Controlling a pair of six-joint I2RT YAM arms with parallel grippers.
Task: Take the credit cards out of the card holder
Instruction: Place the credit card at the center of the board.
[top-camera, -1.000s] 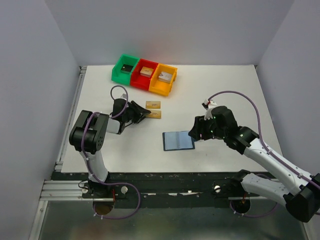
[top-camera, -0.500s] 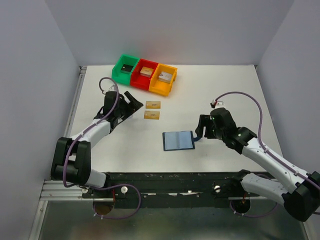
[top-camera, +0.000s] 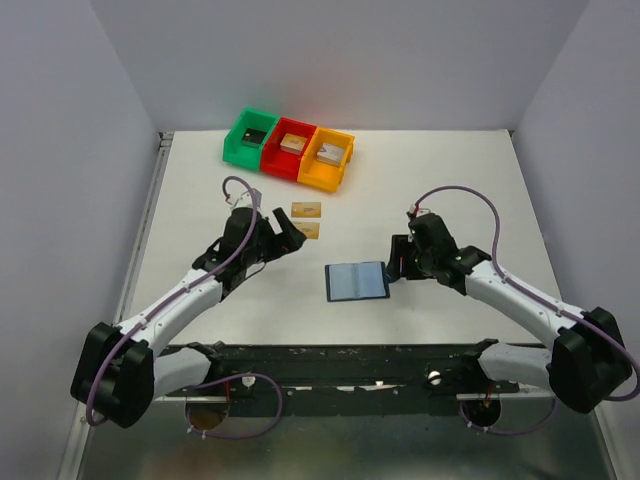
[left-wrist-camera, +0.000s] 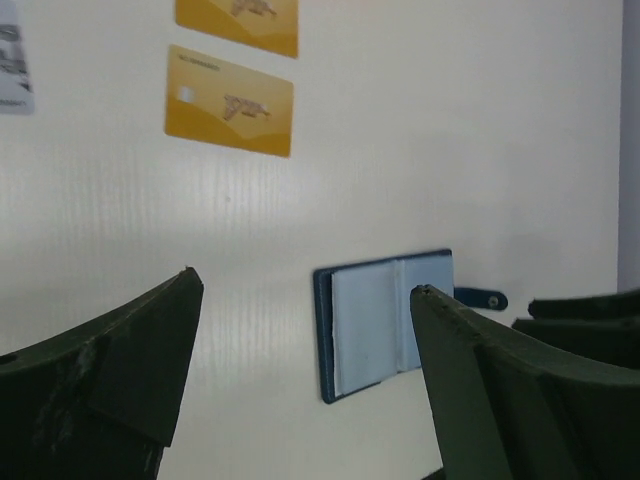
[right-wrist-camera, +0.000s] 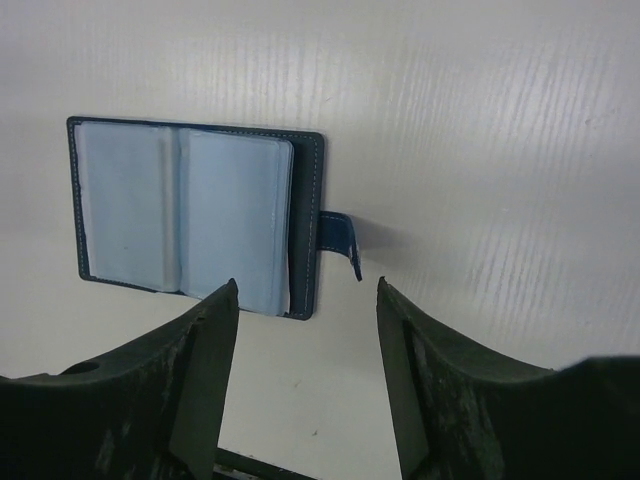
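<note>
The navy card holder (top-camera: 357, 281) lies open and flat on the table, pale pockets up (right-wrist-camera: 195, 215), its strap tab (right-wrist-camera: 340, 240) curling off the right side. Two tan-gold credit cards (top-camera: 306, 210) (top-camera: 311, 230) lie behind it on the table, and the left wrist view shows them too (left-wrist-camera: 230, 100). My left gripper (top-camera: 288, 234) hovers open beside the nearer card, holding nothing (left-wrist-camera: 305, 285). My right gripper (top-camera: 400, 264) is open just right of the holder, over the strap tab, empty (right-wrist-camera: 307, 285). A grey card's edge (left-wrist-camera: 10, 60) shows at the far left of the left wrist view.
Green (top-camera: 250, 135), red (top-camera: 290, 148) and orange (top-camera: 327, 158) bins stand in a row at the back left, each with a small block inside. The table's raised left rail (top-camera: 150, 210) runs beside my left arm.
My left gripper has opened wide and swung back toward the gold cards as the arm stretched out. My right gripper stayed by the holder's strap while its arm shifted.
</note>
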